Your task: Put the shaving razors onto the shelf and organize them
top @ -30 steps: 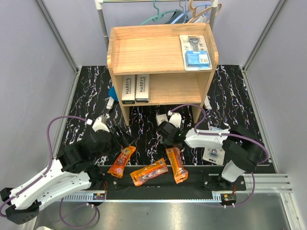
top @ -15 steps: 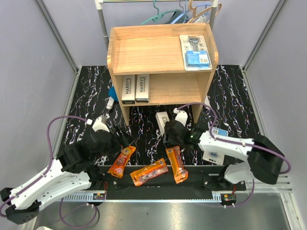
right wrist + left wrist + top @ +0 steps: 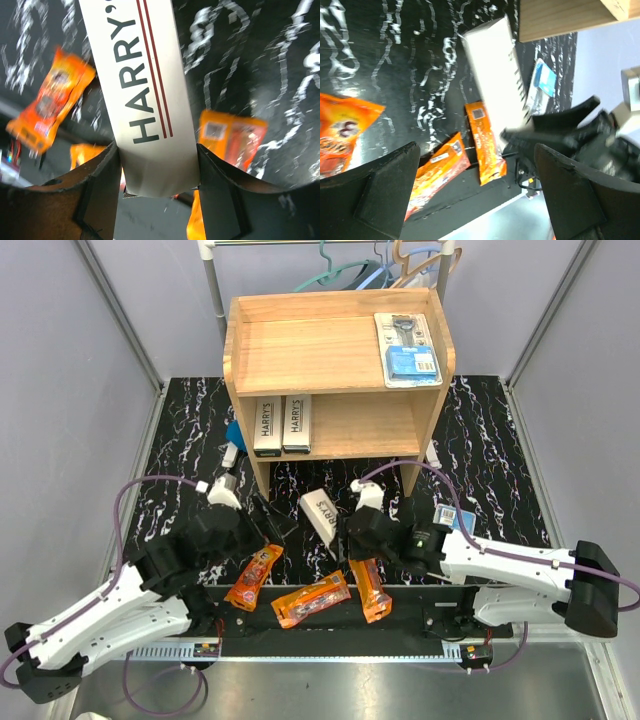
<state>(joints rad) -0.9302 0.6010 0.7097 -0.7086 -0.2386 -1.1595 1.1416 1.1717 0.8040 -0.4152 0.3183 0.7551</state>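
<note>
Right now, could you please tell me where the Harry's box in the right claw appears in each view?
Top external: Harry's box at centre, in front of the shelf.
Left wrist: the box upper middle, slanted.
Right wrist: the box fills the centre.
Shared landmark: orange packets.

Shelf [image 3: 300,350]: pale wood, matt, grain visible. HARRY'S box [image 3: 145,95]: smooth matt white card with black print. Orange packets [image 3: 311,600]: glossy, crinkled plastic film. Blister pack [image 3: 408,348]: clear shiny plastic over blue card. Table [image 3: 490,440]: glossy black marbled surface
</note>
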